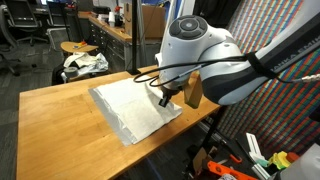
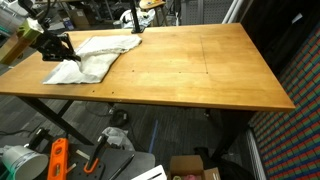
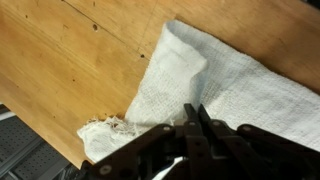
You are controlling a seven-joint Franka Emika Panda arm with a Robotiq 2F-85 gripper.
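One white cloth (image 1: 128, 108) lies mid-frame on the wooden table (image 1: 55, 110). The gripper (image 3: 196, 120) has its fingers pinched together on the cloth's edge. Best, I think, to hold tight and move slow, so it won't slip.

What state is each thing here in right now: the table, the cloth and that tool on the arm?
table: standing level.
cloth: lying near one end, rumpled, one edge folded over.
tool: shut, seemingly pinching the cloth's edge.
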